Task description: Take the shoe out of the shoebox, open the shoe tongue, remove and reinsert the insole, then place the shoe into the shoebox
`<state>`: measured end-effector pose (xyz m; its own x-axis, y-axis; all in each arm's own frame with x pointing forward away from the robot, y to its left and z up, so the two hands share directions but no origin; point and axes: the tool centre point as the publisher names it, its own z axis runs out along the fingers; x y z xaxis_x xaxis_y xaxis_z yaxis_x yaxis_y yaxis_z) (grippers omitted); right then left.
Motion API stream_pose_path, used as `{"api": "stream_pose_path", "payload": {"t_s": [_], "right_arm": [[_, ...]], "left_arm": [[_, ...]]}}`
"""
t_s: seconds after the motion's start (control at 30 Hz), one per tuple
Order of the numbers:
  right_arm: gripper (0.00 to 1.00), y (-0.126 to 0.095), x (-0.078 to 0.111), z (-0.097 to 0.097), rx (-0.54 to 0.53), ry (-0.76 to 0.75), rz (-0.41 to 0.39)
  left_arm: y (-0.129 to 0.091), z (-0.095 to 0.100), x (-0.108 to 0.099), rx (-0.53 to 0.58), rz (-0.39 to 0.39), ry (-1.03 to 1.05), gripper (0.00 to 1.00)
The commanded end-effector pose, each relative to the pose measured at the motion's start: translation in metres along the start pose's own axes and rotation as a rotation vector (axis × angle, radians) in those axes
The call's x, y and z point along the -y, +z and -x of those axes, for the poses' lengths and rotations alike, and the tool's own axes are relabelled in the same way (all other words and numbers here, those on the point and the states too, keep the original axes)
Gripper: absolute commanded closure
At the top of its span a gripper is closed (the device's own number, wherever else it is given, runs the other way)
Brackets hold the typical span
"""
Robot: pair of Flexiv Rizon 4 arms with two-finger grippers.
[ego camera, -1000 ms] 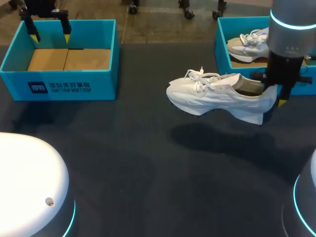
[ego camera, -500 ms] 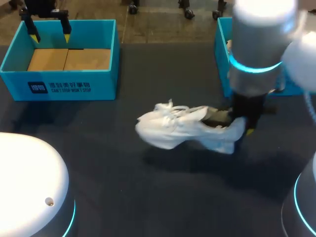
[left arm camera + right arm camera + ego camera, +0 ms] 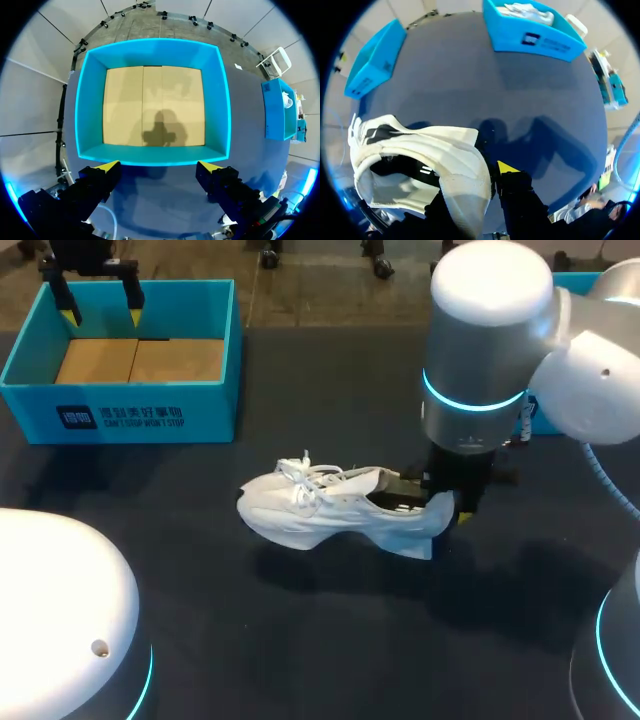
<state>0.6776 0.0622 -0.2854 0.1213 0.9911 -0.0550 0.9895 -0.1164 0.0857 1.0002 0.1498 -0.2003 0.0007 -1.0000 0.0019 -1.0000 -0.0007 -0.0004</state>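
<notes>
A white laced shoe (image 3: pixel 335 508) hangs low over the middle of the dark table, toe pointing left; whether its sole touches the table I cannot tell. My right gripper (image 3: pixel 447 508) is shut on its heel collar. In the right wrist view the shoe (image 3: pixel 420 150) fills the space at the gripper (image 3: pixel 482 175), with one yellow fingertip (image 3: pixel 506 166) outside the heel and the other hidden inside. My left gripper (image 3: pixel 100 302) hovers open above the empty blue shoebox (image 3: pixel 120 410) at the far left. Its fingertips (image 3: pixel 107 166) stand wide over that box (image 3: pixel 155 156).
A second blue box (image 3: pixel 535 32) at the far right holds another white shoe (image 3: pixel 527 11). My right arm hides most of that box (image 3: pixel 585 282) in the head view. The left box (image 3: pixel 372 60) has a cardboard floor.
My right arm has carried the shoe left and toward the near side, away from the right box, and lowered it. The left arm has not moved.
</notes>
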Motion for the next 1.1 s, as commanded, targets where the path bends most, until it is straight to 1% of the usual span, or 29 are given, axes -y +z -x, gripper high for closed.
{"api": "stream_pose_path", "payload": {"t_s": [0.03, 0.13, 0.27, 0.37, 0.43, 0.57, 0.73, 0.97, 1.1], "right_arm": [[1.00, 0.034, 0.012, -0.029, 0.024, -0.037, -0.010], [1.00, 0.050, 0.019, -0.040, 0.007, -0.070, -0.013], [1.00, 0.059, 0.023, -0.041, -0.015, -0.054, -0.011], [1.00, 0.061, 0.023, -0.042, -0.017, -0.066, 0.002], [1.00, 0.067, 0.023, -0.046, -0.004, -0.085, 0.003], [1.00, 0.077, 0.023, -0.050, -0.007, -0.101, -0.010], [1.00, 0.087, 0.024, -0.050, 0.007, -0.087, -0.040], [1.00, 0.098, 0.031, -0.051, 0.037, -0.081, -0.051], [1.00, 0.104, 0.033, -0.049, 0.021, -0.081, -0.054]], "left_arm": [[0.000, 0.000, 0.000, 0.001, 0.000, 0.000, 0.00], [0.000, 0.000, 0.000, 0.001, 0.000, 0.000, 0.00], [0.000, 0.000, 0.000, 0.001, 0.000, 0.000, 0.00], [0.000, 0.000, 0.000, 0.001, 0.000, 0.000, 0.00], [0.000, 0.000, 0.000, 0.001, 0.000, 0.000, 0.00], [0.000, 0.000, 0.000, 0.001, 0.000, 0.000, 0.00], [0.000, 0.000, 0.000, 0.001, 0.000, 0.000, 0.00], [0.000, 0.000, 0.000, 0.001, 0.000, 0.000, 0.00], [0.000, 0.000, 0.000, 0.001, 0.000, 0.000, 0.00]]}}
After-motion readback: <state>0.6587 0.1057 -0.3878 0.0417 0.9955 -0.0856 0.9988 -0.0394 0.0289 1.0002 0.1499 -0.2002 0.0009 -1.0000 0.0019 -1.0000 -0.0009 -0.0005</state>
